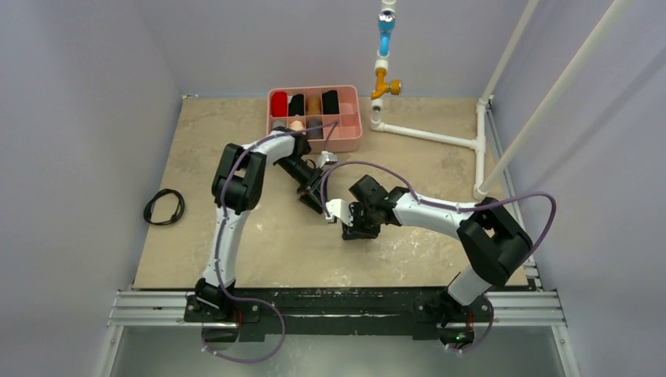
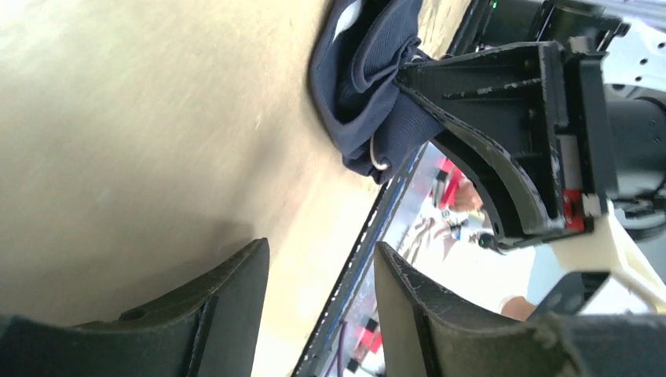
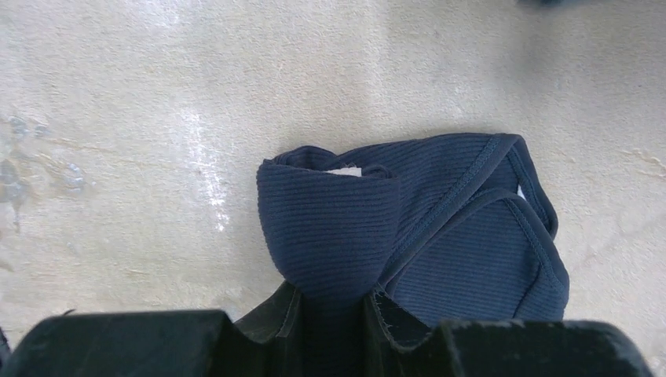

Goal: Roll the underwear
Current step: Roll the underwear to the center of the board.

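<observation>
Half rolled at best (I judge): the underwear [image 3: 471, 259] lies bunched on the counter [image 3: 118, 118], right jaws pinching a fold, left jaws parted, empty; tightening remains.

Soft, even light. Glare streaks the tabletop [image 3: 200, 157] beyond the right hand [image 3: 334, 318]; tabletop beside the left hand [image 2: 322, 259] looks blurred.

Bare table [image 1: 196, 141] is passable at left and along the near edge. Left gripper [image 2: 322, 314] and right gripper [image 3: 334, 322] crowd the centre. Pink tray [image 1: 350, 126] blocks the far edge, white pipes [image 1: 428, 135] the far right.
</observation>
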Controlling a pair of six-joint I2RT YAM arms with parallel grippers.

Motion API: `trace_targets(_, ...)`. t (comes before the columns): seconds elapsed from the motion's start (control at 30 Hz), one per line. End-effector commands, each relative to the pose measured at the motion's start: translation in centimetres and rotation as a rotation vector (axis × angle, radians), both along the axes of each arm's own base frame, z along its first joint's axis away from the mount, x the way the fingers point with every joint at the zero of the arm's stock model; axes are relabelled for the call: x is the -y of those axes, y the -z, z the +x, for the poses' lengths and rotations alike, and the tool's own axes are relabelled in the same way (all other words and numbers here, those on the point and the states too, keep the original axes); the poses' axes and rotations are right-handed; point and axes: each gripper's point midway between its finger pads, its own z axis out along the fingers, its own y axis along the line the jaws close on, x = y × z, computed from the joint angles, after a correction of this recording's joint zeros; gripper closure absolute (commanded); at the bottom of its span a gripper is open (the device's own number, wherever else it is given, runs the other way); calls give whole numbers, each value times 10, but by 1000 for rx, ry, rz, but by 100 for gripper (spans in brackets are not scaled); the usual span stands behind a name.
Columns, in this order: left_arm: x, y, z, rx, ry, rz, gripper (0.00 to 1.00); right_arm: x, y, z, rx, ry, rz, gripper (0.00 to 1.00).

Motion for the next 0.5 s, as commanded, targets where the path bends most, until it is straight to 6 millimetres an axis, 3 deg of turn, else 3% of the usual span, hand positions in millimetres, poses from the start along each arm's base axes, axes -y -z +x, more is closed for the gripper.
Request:
trace_targets(0.0,-28,-43,28,187,-86,-48,49,11,20,-41,-238,-16,-39,100)
trace_targets(0.17,-55,-71,24,338,-142,-59,50,3,10,-42,-376,-29,-5,100)
trace_targets(0.33,-77,-87,20,426,-257,-82,51,0,0,-27,-528,-10,61,100)
trace_targets(0.47,-89,-95,16,615,-251,-67,51,-4,-2,-11,-626,-8,88,100)
